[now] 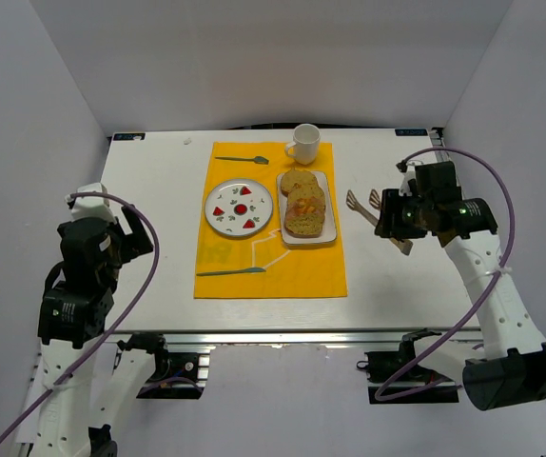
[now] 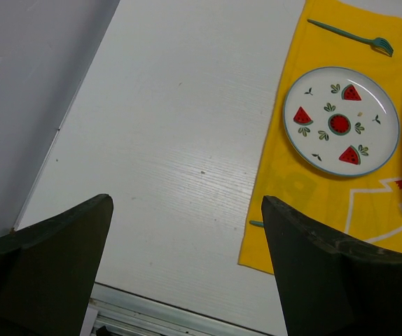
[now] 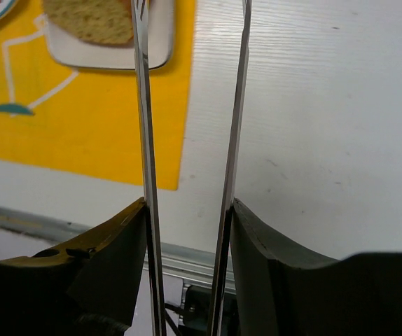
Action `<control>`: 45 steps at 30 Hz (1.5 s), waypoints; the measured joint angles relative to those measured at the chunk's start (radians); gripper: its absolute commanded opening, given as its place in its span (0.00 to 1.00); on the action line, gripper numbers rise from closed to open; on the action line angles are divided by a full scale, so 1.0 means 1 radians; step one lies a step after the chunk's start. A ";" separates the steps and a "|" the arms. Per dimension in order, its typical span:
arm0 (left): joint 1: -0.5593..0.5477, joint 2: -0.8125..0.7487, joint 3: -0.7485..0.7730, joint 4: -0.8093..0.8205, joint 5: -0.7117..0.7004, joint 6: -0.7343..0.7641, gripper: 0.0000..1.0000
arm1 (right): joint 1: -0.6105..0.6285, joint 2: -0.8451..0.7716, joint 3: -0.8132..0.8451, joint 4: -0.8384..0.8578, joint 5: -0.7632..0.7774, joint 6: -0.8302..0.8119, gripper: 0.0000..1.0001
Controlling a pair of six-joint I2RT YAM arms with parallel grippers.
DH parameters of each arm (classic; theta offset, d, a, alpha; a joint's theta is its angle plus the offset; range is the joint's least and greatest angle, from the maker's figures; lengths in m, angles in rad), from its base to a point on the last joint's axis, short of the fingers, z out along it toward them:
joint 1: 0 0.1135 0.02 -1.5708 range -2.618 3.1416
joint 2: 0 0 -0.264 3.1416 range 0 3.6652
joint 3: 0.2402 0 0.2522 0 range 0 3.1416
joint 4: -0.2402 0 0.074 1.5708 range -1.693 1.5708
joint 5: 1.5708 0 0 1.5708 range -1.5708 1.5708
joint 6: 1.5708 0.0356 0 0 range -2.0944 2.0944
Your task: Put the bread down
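Although the yellow placemat (image 1: 271, 267) carries a white line drawing, none of it can be read as letters. The only other print is the red watermelon wedges and green leaves on the round plate (image 2: 341, 120).

The bread (image 3: 92, 19) lies on the white tray (image 1: 331, 205), ahead of the right claw (image 3: 187, 206) and off to its left, past the ends of the tongs (image 1: 360, 207). It lies flat, crumb up, and its long axis runs across the tray, roughly crosswise to the claw's line of reach. Two other slices (image 1: 301, 190) overlap it in a row that runs down the tray's length, away from the arm bases.

The right claw is clamped on the tongs. Each finger presses the outside of one thin metal arm, and the two arms run forward, nearly parallel, with a narrow gap between them. The left tong arm stops short of the tray's edge, over bare table. It does not touch the slice.

The right arm rises from its base, bends at the elbow and turns its wrist inward, so the claw points toward the tray from over bare table (image 1: 397, 286).

The left claw (image 2: 187, 210) stands wide apart and holds nothing. It points over the white tabletop, with the placemat's edge ahead and to its right. That arm is folded back, well apart from the tray. A white cup (image 1: 303, 143) stands beyond the tray's far end.
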 measured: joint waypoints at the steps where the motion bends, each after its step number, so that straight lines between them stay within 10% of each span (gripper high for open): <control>1: 0.000 0.003 0.000 0.003 0.002 0.000 0.98 | 0.000 0.002 0.000 0.002 -0.039 -0.016 0.53; 12: 0.000 0.032 0.004 0.014 0.009 0.000 0.98 | 0.015 0.130 0.000 0.097 -0.300 -0.121 0.54; 45: 0.000 0.066 0.014 0.016 0.008 0.000 0.98 | 0.171 0.121 -0.235 0.333 -0.177 -0.248 0.55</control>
